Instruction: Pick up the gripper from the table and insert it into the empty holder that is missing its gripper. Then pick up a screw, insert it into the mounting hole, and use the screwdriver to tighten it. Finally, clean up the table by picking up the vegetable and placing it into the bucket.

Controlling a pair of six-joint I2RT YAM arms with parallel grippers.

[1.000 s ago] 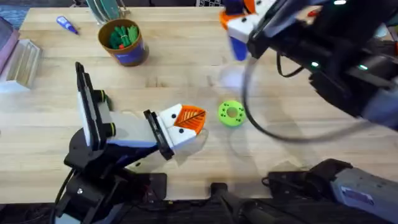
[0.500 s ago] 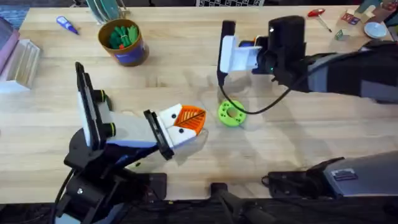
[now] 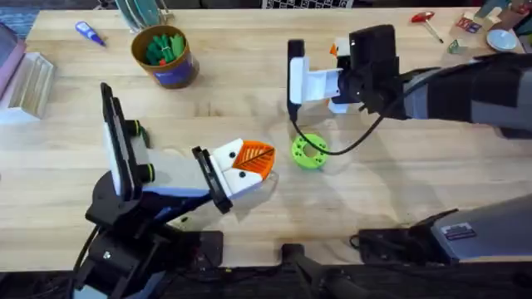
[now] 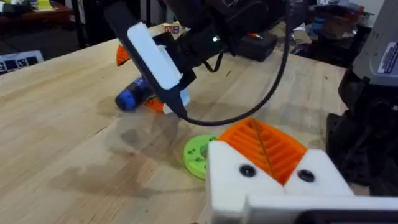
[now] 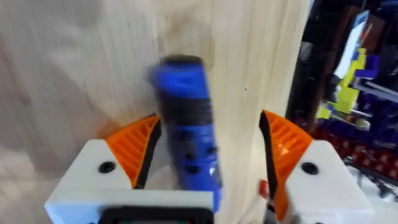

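Observation:
The blue screwdriver lies on the table between the orange pads of my right gripper. That gripper is open: one pad touches the screwdriver and a gap shows at the other. From the left wrist view the screwdriver rests under the right gripper. In the overhead view the right gripper sits at centre back. My left gripper is shut on nothing near the front, both orange wedges pressed together. The bucket at back left holds green toy vegetable pieces. A screw is out of view.
A lime-green disc lies between the two grippers, with the right arm's black cable looping beside it. A small blue pen-like tool and a clear box sit at far left. A red-handled screwdriver lies at back right.
The right arm dropped from close under the camera down to the table with the blue screwdriver, then shifted slightly left. The left arm and the disc stayed put.

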